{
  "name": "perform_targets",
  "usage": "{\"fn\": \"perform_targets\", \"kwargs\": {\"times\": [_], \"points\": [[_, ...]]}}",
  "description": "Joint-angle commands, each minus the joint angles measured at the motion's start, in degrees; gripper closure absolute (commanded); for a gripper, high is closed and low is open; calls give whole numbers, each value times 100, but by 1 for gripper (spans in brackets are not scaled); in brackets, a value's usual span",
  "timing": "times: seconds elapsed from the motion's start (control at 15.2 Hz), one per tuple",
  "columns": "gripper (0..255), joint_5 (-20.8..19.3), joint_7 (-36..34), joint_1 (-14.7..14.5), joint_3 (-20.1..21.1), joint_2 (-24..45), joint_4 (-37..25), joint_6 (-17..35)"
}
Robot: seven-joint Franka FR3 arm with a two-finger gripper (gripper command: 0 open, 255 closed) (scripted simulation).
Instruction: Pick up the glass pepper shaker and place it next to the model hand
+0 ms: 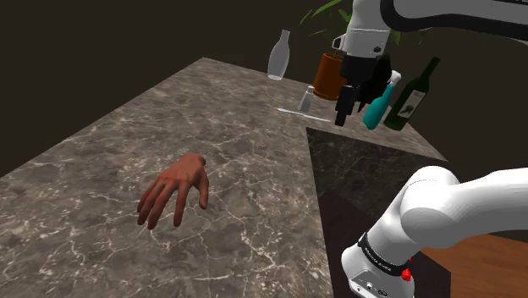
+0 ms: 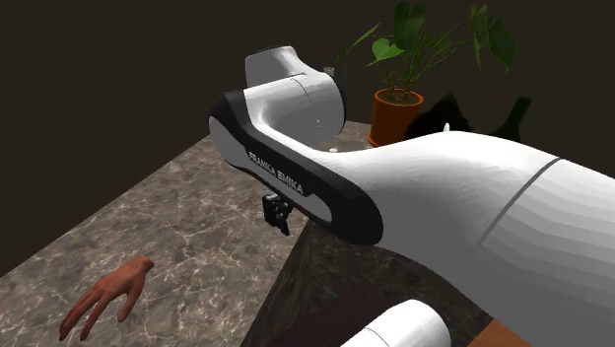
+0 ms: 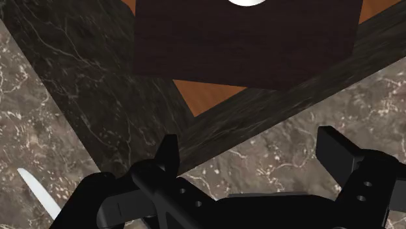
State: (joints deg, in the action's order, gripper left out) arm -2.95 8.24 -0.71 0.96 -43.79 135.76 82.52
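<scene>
On arm (image 2: 444, 212) w/ fingers (image 3: 341, 153) apart: "FRANKA EMIKA"

countertop (image 1: 254, 212): grey-brown marble, white veins | model hand (image 1: 173, 193): reddish-brown | pepper shaker (image 1: 306, 97): clear, pale grey | plant pot (image 1: 326, 74): orange | spray bottle (image 1: 378, 108): teal, white nozzle | wine bottle (image 1: 412, 96): dark green, pale label | gripper (image 1: 343, 114): black | arm (image 1: 457, 207): white, dark joints

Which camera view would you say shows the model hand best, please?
The shoulder view: the model hand lies whole, palm down, fingers spread, on the marble counter. The second exterior view catches the hand in its lower left corner. The wrist view faces the counter's edge instead.
</scene>
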Motion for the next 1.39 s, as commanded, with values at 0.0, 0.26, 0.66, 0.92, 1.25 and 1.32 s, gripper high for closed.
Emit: {"fn": "perform_targets", "kwargs": {"times": [0.0, 0.26, 0.66, 0.92, 1.25, 1.32], "points": [[0, 0, 0, 0, 0, 0, 0, 0], [0, -261, 506, 131, -463, 426, -165, 494], [0, -447, 1258, 255, -1132, 1236, -627, 1186], [0, -406, 1782, 294, -1558, 1871, -1078, 1581], [0, -135, 2492, 320, -2064, 2765, -1803, 1961], [0, -49, 2643, 327, -2159, 2958, -1971, 2017]]}}
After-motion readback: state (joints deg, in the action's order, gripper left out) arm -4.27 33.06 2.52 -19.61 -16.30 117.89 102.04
